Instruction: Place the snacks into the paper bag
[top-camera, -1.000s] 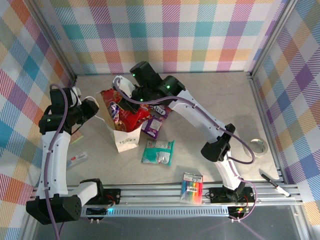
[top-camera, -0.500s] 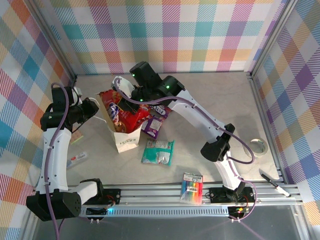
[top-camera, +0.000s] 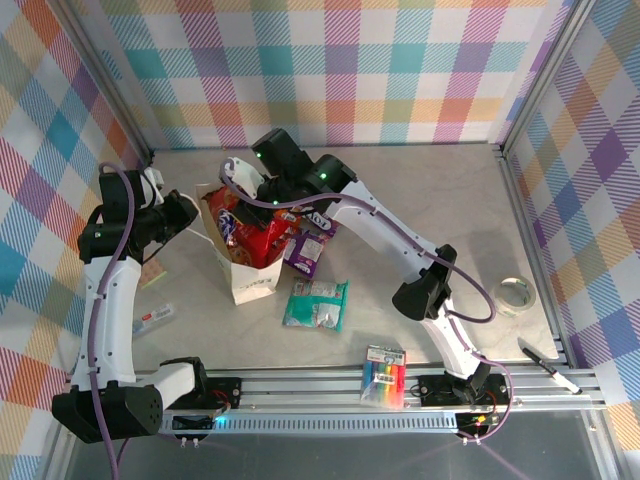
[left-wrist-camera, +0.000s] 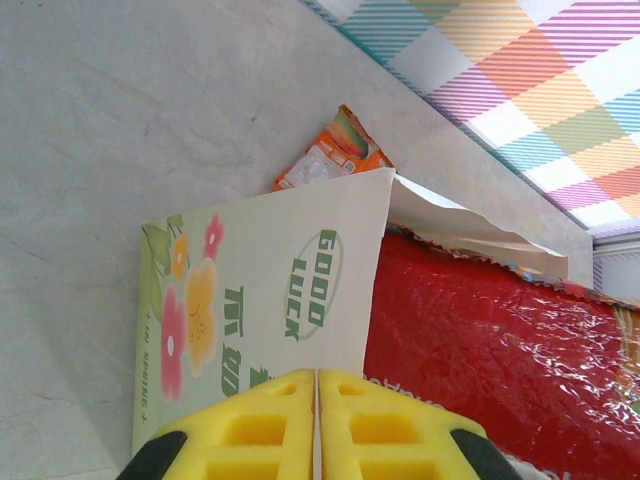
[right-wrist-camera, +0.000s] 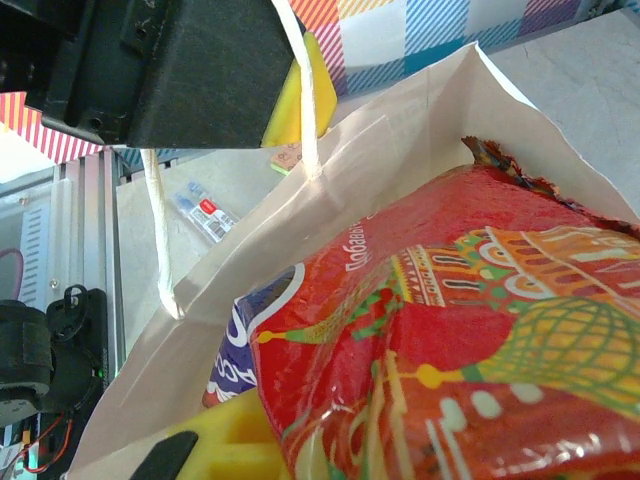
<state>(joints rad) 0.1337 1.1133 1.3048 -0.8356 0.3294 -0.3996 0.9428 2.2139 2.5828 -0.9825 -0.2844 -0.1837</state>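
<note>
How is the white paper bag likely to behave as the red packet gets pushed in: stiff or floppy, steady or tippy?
The paper bag probably flexes: its thin walls bow around the red packet. It looks light, tall and narrow, so a sideways shove could tip it, though the left gripper, jaws shut on its string handle, should steady it.

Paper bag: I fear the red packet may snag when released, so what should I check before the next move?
1. Paper bag standing, mouth open: ok.
2. Left pincer shut on the bag's string handle: ok.
3. Right pincer shut on the red packet: ok.
4. Red packet wholly below the rim: not ok, it sticks out.
5. Space left under it: cannot tell.
6. Teal packet bagged: not ok, it lies on the table.
</note>
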